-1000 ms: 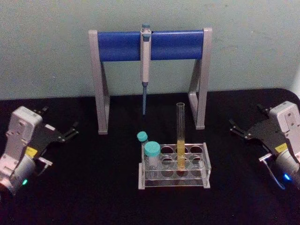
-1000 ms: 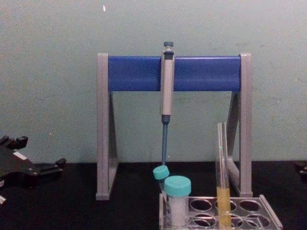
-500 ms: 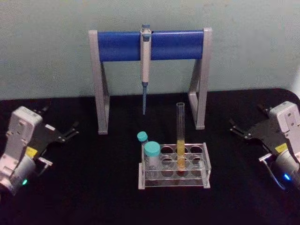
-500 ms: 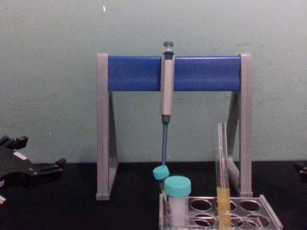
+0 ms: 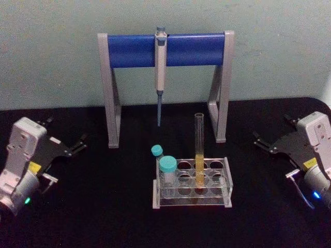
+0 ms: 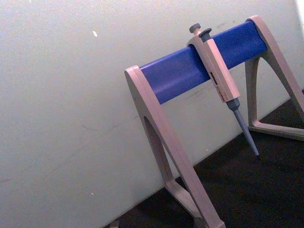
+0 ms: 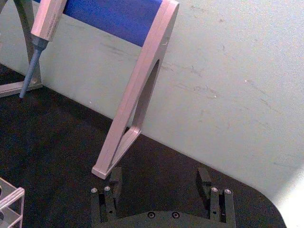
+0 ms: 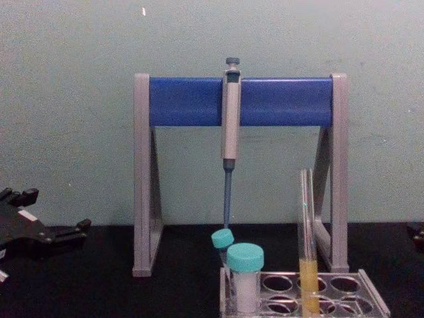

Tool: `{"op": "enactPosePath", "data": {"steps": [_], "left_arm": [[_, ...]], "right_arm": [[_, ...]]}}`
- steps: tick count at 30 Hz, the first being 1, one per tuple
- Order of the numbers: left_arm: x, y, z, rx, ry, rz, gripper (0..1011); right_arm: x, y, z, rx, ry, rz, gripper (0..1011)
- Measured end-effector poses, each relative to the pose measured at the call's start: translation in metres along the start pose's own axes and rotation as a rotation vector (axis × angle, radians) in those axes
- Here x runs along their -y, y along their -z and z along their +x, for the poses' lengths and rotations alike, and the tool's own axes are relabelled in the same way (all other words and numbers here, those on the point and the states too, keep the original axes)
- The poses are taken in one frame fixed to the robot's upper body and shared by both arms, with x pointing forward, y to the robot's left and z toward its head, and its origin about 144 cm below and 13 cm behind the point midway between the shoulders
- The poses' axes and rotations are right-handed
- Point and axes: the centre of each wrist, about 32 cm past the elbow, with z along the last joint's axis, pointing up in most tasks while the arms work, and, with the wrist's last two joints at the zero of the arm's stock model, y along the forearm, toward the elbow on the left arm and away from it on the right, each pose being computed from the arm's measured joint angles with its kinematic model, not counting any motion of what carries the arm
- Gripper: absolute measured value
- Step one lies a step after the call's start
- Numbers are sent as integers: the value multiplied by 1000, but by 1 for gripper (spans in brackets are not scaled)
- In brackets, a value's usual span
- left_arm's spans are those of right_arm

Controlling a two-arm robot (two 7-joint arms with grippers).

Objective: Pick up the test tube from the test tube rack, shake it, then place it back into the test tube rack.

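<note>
Head view: test tube (image 5: 199, 140) in rack (image 5: 192, 202). Wrist view: right hand (image 7: 160, 176) spread.

1. The left end effector (image 5: 66, 130) is a flat black plate with thin black fingers (image 5: 81, 139); behind it sits the left housing (image 5: 23, 140), boxy, light grey, with rounded corners.
2. This housing carries a small yellow label (image 5: 34, 167); lower down glows a green light (image 5: 26, 200).
3. The right end effector (image 5: 271, 128) is built the same way; the right housing (image 5: 318, 129) is also light grey, with a yellow sticker (image 5: 310, 163), a blue light (image 5: 314, 195) and a thin grey cable (image 5: 301, 191).
4. In the right wrist view its fingertips (image 7: 114, 179) are black and blocky; small silver screws (image 7: 212, 189) sit at their bases.
</note>
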Motion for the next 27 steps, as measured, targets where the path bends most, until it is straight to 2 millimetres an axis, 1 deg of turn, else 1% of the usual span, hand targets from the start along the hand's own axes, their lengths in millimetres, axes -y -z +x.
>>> {"op": "enactPosePath", "data": {"steps": [15, 21, 27], "left_arm": [[0, 0, 0, 0, 0, 0, 1010], [0, 0, 0, 0, 0, 0, 1010], [0, 0, 0, 0, 0, 0, 1009]], "right_arm": [[1, -2, -1, -23, -28, 5, 1000], [4, -9, -7, -82, -82, 19, 1000], [7, -19, -16, -151, -174, 39, 1000]]}}
